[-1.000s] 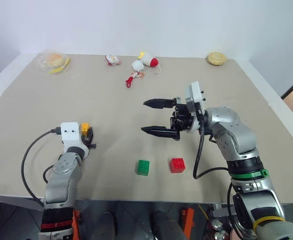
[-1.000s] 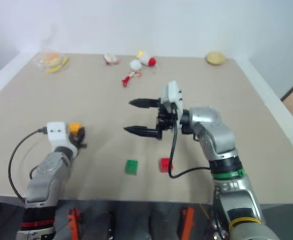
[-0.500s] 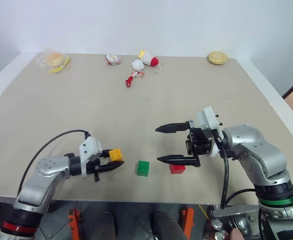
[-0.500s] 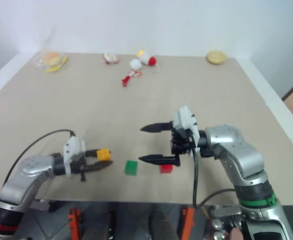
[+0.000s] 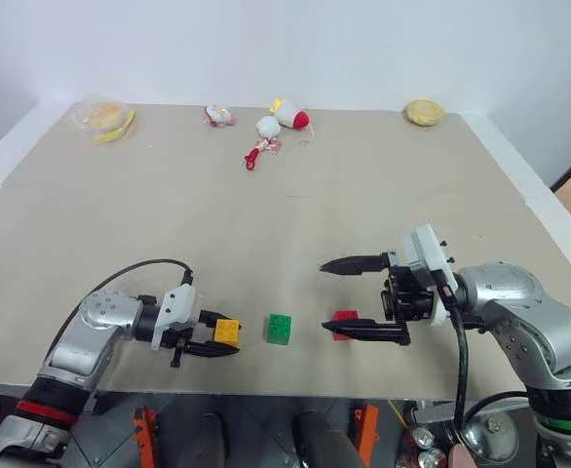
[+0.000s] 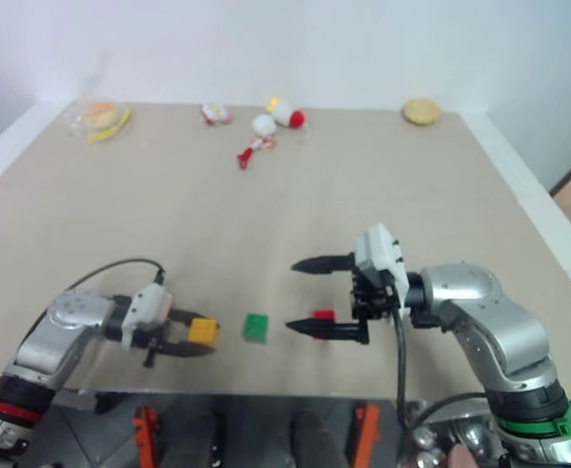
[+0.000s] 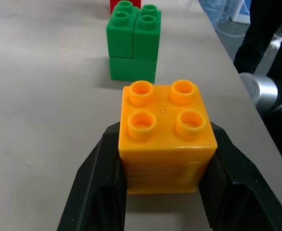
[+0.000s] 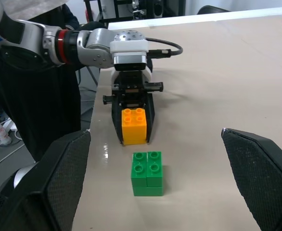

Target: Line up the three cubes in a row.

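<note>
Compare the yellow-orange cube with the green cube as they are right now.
The yellow-orange cube sits clamped between the left gripper's fingers; the green cube stands free on the table, untouched. The yellow-orange one is on the green one's left, with a gap between them. Both are upright studded bricks of similar size.
</note>
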Motion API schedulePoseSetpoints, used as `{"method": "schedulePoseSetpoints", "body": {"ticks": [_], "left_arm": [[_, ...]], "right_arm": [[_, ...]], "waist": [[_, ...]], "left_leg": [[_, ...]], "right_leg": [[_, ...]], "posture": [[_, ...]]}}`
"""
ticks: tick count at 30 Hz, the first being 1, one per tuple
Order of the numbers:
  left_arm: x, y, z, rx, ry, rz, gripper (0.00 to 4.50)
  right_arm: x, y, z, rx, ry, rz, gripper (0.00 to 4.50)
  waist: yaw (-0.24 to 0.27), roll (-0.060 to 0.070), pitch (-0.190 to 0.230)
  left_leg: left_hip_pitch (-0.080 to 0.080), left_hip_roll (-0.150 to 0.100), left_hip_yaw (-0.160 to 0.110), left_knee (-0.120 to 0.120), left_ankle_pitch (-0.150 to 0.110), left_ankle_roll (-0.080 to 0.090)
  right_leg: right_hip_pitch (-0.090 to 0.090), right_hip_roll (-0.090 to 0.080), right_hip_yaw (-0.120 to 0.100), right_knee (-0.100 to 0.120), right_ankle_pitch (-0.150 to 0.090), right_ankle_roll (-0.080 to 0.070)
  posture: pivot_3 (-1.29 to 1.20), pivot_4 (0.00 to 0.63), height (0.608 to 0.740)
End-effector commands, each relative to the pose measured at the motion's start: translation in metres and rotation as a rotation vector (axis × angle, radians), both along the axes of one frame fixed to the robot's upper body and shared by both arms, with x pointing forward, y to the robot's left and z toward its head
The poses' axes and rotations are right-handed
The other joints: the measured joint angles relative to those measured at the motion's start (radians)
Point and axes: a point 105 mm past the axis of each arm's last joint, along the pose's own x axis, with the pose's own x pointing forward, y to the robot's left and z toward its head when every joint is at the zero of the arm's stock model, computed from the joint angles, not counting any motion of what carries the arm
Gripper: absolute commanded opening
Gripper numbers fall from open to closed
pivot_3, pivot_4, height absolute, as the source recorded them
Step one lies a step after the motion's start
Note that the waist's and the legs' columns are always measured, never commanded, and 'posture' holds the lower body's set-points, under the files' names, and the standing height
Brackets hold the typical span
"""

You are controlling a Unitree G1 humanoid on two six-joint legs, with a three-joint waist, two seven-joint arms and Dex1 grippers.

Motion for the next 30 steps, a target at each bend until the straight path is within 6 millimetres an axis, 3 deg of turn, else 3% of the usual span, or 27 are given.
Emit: {"method": "schedulePoseSetpoints", "body": {"ticks": [1, 16, 29, 30], "left_arm": [[0.008, 0.003, 0.002, 0.002, -0.018, 0.020, 1.36], [0.014, 0.025, 0.004, 0.034, -0.003, 0.075, 1.36], [0.018, 0.029, 0.005, 0.041, -0.009, 0.090, 1.36], [0.018, 0.028, 0.005, 0.043, -0.011, 0.087, 2.42]], "right_arm": [[-0.005, -0.003, 0.012, 0.012, -0.052, -0.003, 4.50], [-0.001, -0.002, 0.011, 0.014, -0.051, -0.001, 4.50], [0.000, -0.001, 0.010, 0.019, -0.051, 0.000, 4.50], [0.000, -0.001, 0.010, 0.019, -0.051, 0.000, 4.50]], "waist": [[0.000, 0.000, 0.000], [-0.001, 0.000, 0.000], [-0.002, 0.000, 0.000], [-0.002, 0.000, 0.000]], "left_leg": [[0.000, 0.000, 0.000, 0.001, 0.000, 0.000], [0.001, 0.001, 0.000, 0.001, 0.000, 0.000], [0.002, 0.006, 0.001, 0.002, 0.000, 0.000], [0.002, 0.006, 0.001, 0.002, 0.000, 0.000]], "right_leg": [[0.000, 0.000, 0.000, 0.000, 0.000, 0.000], [0.000, 0.001, 0.000, 0.000, 0.001, 0.000], [0.000, 0.006, 0.000, 0.000, 0.003, -0.003], [0.000, 0.006, 0.000, 0.000, 0.003, -0.004]], "posture": [[0.00, 0.150, 0.736], [0.00, 0.150, 0.736], [0.00, 0.150, 0.736], [0.00, 0.150, 0.736]]}}
